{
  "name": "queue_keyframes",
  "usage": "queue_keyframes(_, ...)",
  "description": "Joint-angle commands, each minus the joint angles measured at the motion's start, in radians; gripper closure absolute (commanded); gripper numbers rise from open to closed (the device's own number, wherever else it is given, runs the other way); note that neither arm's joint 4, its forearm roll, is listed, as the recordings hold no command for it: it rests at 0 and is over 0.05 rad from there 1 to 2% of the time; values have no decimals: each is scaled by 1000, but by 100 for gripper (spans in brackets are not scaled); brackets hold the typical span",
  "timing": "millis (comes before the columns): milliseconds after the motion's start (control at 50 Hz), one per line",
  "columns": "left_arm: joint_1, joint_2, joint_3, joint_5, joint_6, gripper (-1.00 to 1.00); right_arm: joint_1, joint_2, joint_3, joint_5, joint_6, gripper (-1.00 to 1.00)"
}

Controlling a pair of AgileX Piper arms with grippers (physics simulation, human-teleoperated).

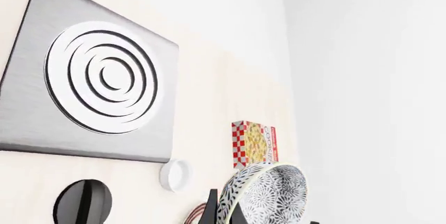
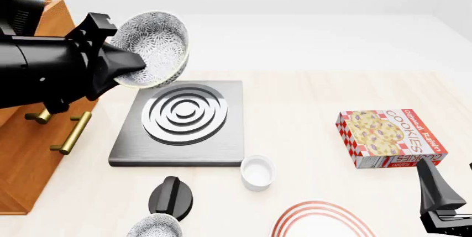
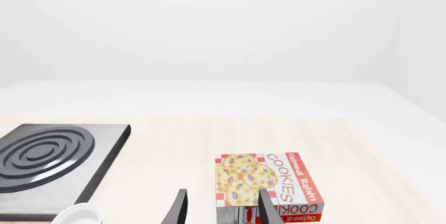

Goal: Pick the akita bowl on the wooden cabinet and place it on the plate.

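Note:
My left gripper (image 2: 131,63) is shut on the rim of the akita bowl (image 2: 153,43), a grey-speckled bowl held tilted in the air above the stove's far left corner, just right of the wooden cabinet (image 2: 30,154). In the left wrist view the bowl (image 1: 268,195) sits between the dark fingers (image 1: 210,209). Part of the plate (image 2: 321,220), white with red rings, shows at the near edge of the table. My right gripper (image 3: 221,211) stands open with nothing in it, low at the near right, just short of the cookie box.
A grey square stove (image 2: 181,118) lies mid-table. A small white bowl (image 2: 258,170) stands in front of it. A black round object (image 2: 171,195) and another speckled bowl (image 2: 153,227) sit at the near left. The cookie box (image 2: 391,137) lies at the right.

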Motion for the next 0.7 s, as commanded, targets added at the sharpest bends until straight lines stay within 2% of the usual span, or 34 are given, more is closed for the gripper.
queue_keyframes(20, -35, 18, 28, -19, 17, 100, 0, 0, 0, 0, 0, -100)
queue_keyframes(700, -139, 82, 150, -103, -3, 100, 0, 0, 0, 0, 0, -100)
